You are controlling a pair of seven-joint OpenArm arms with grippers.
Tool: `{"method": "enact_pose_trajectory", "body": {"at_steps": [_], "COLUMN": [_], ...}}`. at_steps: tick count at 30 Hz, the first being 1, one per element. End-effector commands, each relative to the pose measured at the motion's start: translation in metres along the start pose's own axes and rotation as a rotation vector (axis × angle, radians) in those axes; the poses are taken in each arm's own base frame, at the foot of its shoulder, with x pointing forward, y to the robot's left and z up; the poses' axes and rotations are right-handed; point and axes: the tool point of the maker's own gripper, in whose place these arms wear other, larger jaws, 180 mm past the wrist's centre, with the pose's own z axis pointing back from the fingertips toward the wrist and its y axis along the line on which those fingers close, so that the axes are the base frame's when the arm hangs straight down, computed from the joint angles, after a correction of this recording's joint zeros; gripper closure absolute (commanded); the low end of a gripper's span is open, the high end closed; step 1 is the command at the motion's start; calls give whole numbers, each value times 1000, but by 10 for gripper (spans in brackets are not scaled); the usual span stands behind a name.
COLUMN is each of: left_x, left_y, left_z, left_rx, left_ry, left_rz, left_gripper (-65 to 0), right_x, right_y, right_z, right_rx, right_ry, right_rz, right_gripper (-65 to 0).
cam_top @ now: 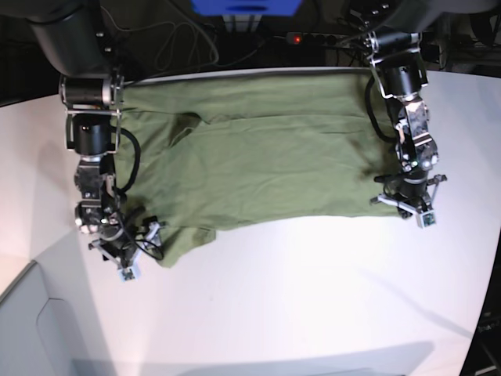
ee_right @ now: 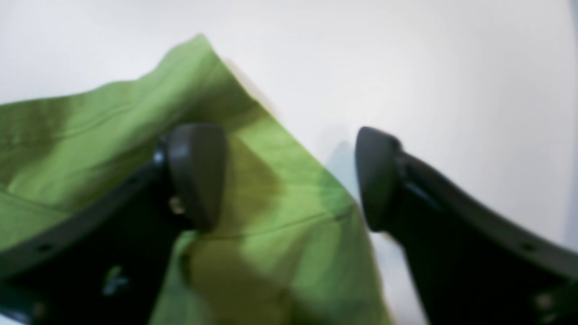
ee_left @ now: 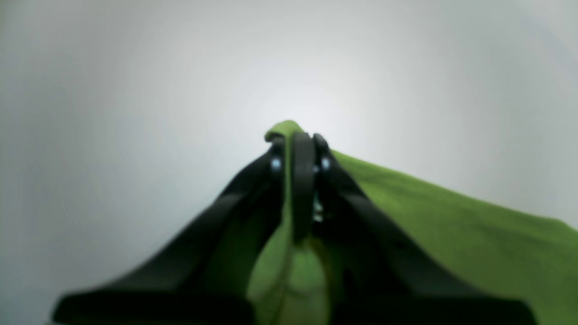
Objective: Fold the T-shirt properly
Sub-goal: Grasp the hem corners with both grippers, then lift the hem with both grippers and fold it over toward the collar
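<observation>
The olive-green T-shirt (cam_top: 258,157) lies spread flat on the white table (cam_top: 313,298), its long side running left to right. My left gripper (cam_top: 407,205) is at the shirt's near right corner. In the left wrist view this gripper (ee_left: 298,151) is shut, with a fold of the T-shirt (ee_left: 451,216) pinched between its fingers. My right gripper (cam_top: 131,252) is at the shirt's near left corner. In the right wrist view this gripper (ee_right: 286,178) is open, one finger (ee_right: 196,176) over the T-shirt (ee_right: 280,198) and the other finger (ee_right: 375,180) over bare table.
A power strip with a red light (cam_top: 296,37), cables (cam_top: 180,39) and a blue object (cam_top: 246,6) lie behind the table's far edge. A grey panel (cam_top: 31,329) sits at the near left corner. Bare white table runs along the front.
</observation>
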Motion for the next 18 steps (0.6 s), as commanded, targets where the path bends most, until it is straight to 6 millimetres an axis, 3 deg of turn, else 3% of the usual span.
{"method": "enact_pose_trajectory", "body": {"at_steps": [1,7,11,18], "left_x": [6,6,6,32], "left_y": [6,6,6,6], "left_z": [0,0,0,18], "left_rx": [14,14,14,12], "left_ry": [5,5,6,-81], "left_rz": [-13,-13,-13,-43], "left_gripper": [0,0,0,0], "right_x": [10,-9,3,37], "right_y": [-4,1,-1,7], "right_z": [3,2,9,47], "right_rx": [1,8,-6,-43], "right_ry": [-22,11,-33,-187], "right_rz": [17,12,26,117], "right_gripper": [-312,0,-1,-1]}}
